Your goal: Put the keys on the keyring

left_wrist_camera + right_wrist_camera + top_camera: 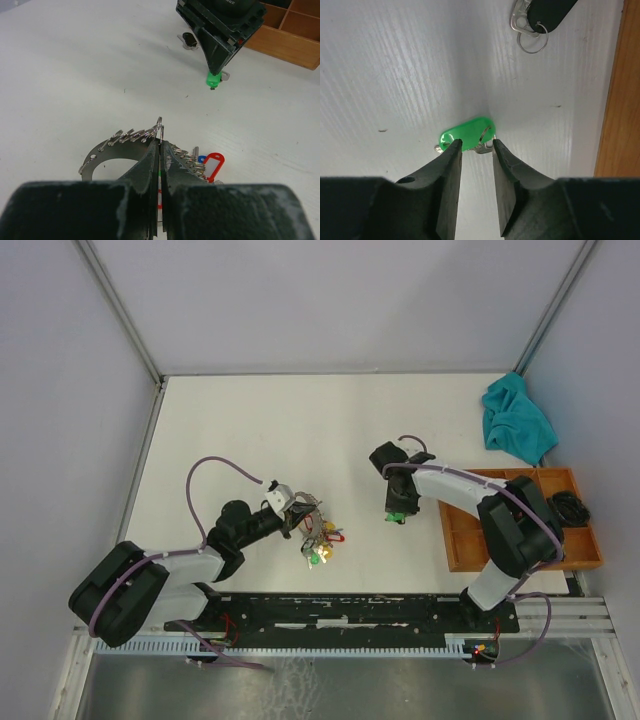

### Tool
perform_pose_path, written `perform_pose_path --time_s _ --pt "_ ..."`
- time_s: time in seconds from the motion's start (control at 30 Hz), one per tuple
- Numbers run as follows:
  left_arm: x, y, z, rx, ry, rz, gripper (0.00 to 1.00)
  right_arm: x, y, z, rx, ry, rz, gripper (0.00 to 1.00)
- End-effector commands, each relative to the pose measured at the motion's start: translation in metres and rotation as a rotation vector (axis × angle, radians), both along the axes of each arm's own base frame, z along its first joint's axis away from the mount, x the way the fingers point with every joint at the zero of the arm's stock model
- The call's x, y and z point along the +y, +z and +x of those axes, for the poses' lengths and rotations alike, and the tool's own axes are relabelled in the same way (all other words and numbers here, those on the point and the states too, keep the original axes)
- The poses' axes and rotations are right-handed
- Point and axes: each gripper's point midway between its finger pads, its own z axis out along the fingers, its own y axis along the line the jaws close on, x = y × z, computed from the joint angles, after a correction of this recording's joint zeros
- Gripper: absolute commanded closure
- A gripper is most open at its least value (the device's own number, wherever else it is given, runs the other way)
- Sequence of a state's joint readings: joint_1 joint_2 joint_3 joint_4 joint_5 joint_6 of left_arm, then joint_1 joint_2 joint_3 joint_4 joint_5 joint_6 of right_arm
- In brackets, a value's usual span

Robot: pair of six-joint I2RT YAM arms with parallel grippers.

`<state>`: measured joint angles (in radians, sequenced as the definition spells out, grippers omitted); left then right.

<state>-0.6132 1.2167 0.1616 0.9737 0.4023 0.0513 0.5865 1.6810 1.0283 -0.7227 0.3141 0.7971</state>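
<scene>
This is looking like a robotics lab cell: pale walls (330, 300) on metal posts (119, 308) are enclosing a white tabletop (330, 430), with two robot arms (175, 565) sitting on a black rail (340, 610) at the bottom.

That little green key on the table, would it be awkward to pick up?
Probably light: the green key is small with a plastic head. It lies flat, so likely hard to pinch. Its metal loop may swing.

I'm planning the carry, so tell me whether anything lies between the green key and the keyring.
Nothing visible does. Only bare table separates the green key, at the tips of the right pincer, from the keyring clamped in the left pincer. The black key lies beyond the green one, off that path.
</scene>
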Motion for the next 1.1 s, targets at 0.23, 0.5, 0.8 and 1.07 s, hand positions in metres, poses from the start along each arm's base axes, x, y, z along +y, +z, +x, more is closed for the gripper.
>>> perform_pose_path --time_s 0.23,0.5,0.8,1.07 --pt "-0.009 0.02 0.003 -0.071 -0.032 -0.027 0.97 -0.001 0.008 -0.021 -0.015 0.087 0.078 0.5" --pt "-0.01 0.02 0.002 -0.069 -0.038 -0.026 0.97 0.027 -0.012 -0.021 0.003 0.138 0.209 0.52" --pt "-0.011 0.02 0.002 -0.065 -0.047 -0.026 0.97 0.071 -0.015 0.035 -0.094 0.143 0.304 0.52" --pt "-0.013 0.019 0.0 -0.061 -0.06 -0.027 0.97 0.094 0.023 0.069 -0.142 0.37 0.317 0.48"
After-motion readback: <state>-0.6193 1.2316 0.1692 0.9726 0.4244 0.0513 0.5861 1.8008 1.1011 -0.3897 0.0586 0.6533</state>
